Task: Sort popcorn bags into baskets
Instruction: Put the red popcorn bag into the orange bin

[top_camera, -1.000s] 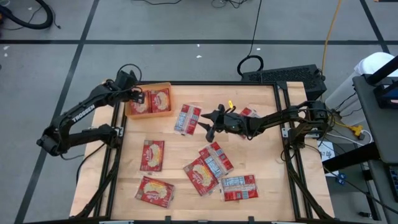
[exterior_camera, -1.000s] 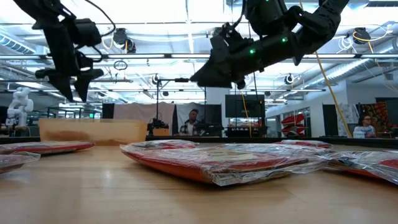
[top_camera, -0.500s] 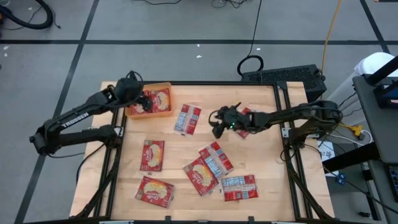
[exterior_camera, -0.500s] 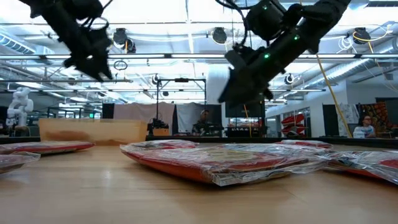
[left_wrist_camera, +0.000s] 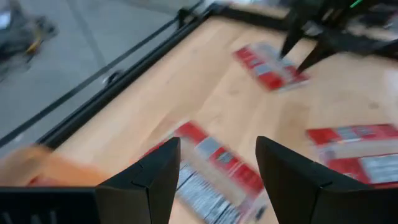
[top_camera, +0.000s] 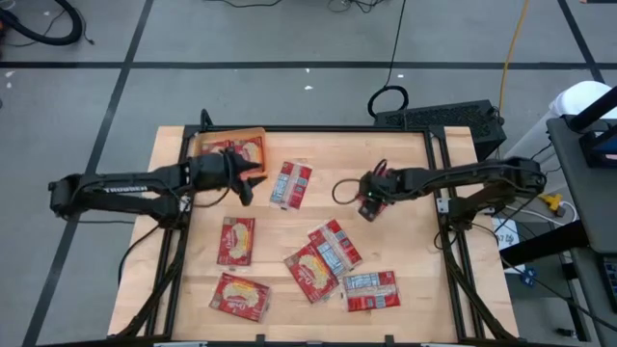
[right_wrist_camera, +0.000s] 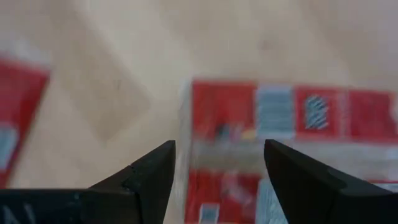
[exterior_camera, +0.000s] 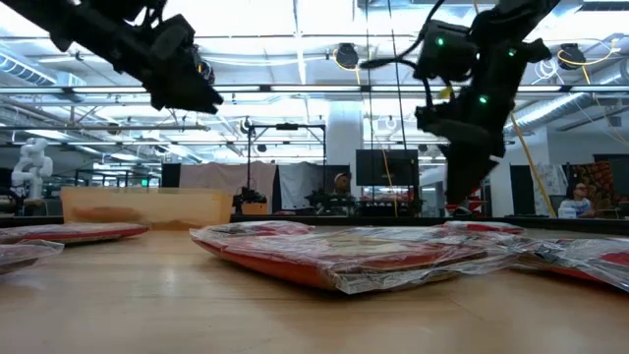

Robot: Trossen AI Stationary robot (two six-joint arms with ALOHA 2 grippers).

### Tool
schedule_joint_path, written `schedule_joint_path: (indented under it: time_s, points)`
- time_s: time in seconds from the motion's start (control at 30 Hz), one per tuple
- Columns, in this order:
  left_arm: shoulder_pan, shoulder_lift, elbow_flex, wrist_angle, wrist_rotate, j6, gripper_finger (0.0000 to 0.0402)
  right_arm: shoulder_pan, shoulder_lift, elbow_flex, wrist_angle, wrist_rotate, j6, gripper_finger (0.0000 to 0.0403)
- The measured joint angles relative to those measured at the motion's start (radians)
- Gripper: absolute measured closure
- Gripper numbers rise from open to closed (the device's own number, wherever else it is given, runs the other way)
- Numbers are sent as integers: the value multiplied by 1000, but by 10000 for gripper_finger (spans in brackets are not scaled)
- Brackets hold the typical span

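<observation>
Nearest the front edge of the wooden surface (top_camera: 280,226), a popcorn bag (top_camera: 239,296) lies picture side up, with another bag (top_camera: 371,290) showing its white-blue label off to its right. Just behind them, two overlapping bags (top_camera: 323,258) sit mid-surface, and a single bag (top_camera: 236,240) lies apart to the left. Farther back, the left gripper (top_camera: 253,181) hovers above the wood, fingers (left_wrist_camera: 152,180) spread wide and empty, between the orange basket (top_camera: 229,136) and a label-up bag (top_camera: 292,184). The right gripper (top_camera: 369,207) points down over another bag (right_wrist_camera: 273,143), its fingers (right_wrist_camera: 146,174) parted with nothing between them. At the far left corner, the basket holds at least one bag (top_camera: 248,151).
</observation>
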Motion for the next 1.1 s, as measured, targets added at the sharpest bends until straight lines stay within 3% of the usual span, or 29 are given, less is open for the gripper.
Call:
schedule_joint_path:
  time_s: [0.13, 0.37, 0.53, 0.67, 0.8, 1.03, 1.1]
  points:
    - [-60, 0, -46, 99, 0, 11, 188, 44, 18, -1, -50, -23, -79, 161]
    - [-97, 0, -50, 110, -1, 11, 188, 130, 17, -72, 40, -20, -228, 161]
    - [-100, 0, -50, 110, -1, 6, 188, 166, 13, -176, 142, 119, -246, 161]
    - [-100, 0, -50, 112, -2, 3, 188, 171, 10, -247, 241, 153, -240, 175]
    - [-100, 0, -50, 122, -2, 4, 188, 171, 13, -300, 357, 233, -239, 223]
    - [-100, 0, -50, 157, -9, 11, 188, 167, 19, -309, 438, 304, -324, 368]
    - [-100, 0, -50, 157, -21, 16, 188, 165, 19, -311, 463, 319, -364, 393]
